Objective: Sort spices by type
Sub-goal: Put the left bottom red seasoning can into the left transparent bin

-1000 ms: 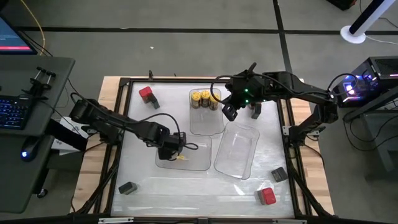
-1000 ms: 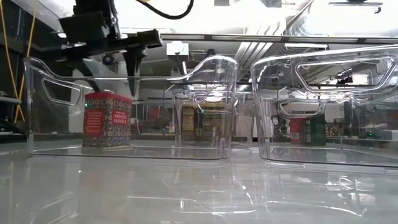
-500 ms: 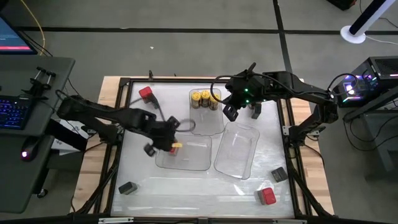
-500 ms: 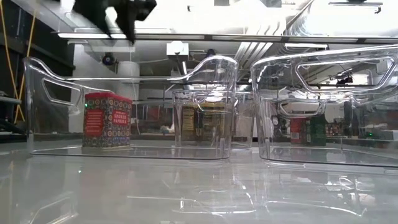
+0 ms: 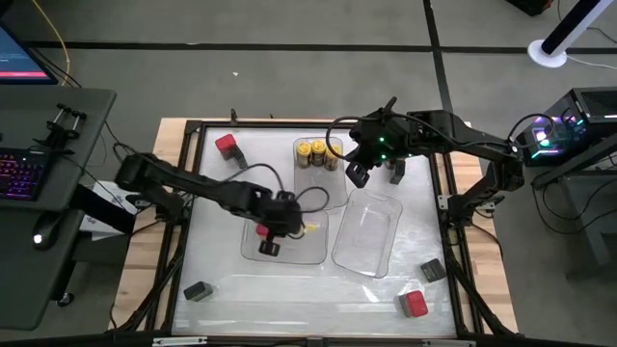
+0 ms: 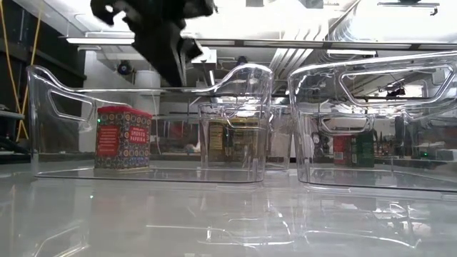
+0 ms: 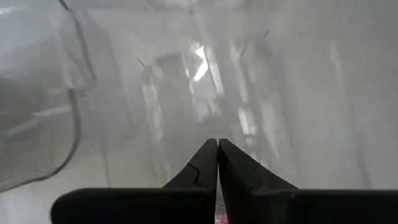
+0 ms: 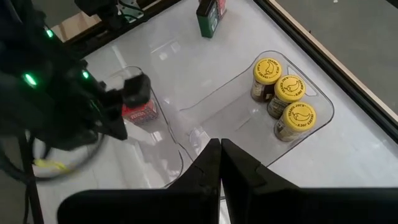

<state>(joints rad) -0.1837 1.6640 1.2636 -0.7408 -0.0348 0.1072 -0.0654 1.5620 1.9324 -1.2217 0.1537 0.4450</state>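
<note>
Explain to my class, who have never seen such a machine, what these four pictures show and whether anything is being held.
This is a robot with two dark arms at a white table, sorting spice containers. One picture looks straight down, one looks level across the tabletop, and two come from cameras on the arms' wrists. Three yellow-lidded jars stand in one clear tray. A red tin stands in a second tray. A third tray is empty. Loose on the table lie two more red tins and four dark blocks. The left gripper hovers above the second tray, and the right gripper is near the jars' tray. Both are shut and hold nothing.
</note>
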